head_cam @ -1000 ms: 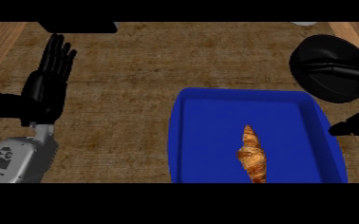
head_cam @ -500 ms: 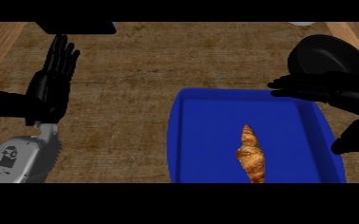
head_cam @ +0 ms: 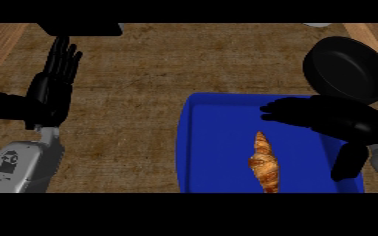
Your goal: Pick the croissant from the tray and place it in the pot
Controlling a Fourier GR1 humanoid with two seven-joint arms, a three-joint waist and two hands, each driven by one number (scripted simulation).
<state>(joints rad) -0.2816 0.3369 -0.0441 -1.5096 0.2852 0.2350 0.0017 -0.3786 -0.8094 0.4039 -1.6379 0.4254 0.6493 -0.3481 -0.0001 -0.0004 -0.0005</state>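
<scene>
Croissant [head_cam: 264,163] lies lengthwise in the blue tray [head_cam: 214,145], about midway between the tray's left and right sides, its near tip at the view's lower edge, nothing touching it. Tray sits on the brown woven-look worktop [head_cam: 148,75] at lower right, its near edge cut off by the view. Black pot [head_cam: 344,69] stands at the right edge, just beyond the tray's far right corner, partly out of view. Right hand [head_cam: 325,116] is over the tray's far right part, between pot and croissant, fingers [head_cam: 277,111] extended toward the left and released, grasping nothing; thumb [head_cam: 348,162] hangs down over the tray's right side, apart from the croissant. Fingertips sit just beyond the croissant's far tip; contact cannot be told but a gap of blue shows between them. Left hand [head_cam: 53,87] rests at the left side over the worktop, fingers straight and pointing away, released, holding nothing, grey forearm [head_cam: 28,162] below it. Dark flat object [head_cam: 80,28] at the far left edge, cannot tell what it is.
</scene>
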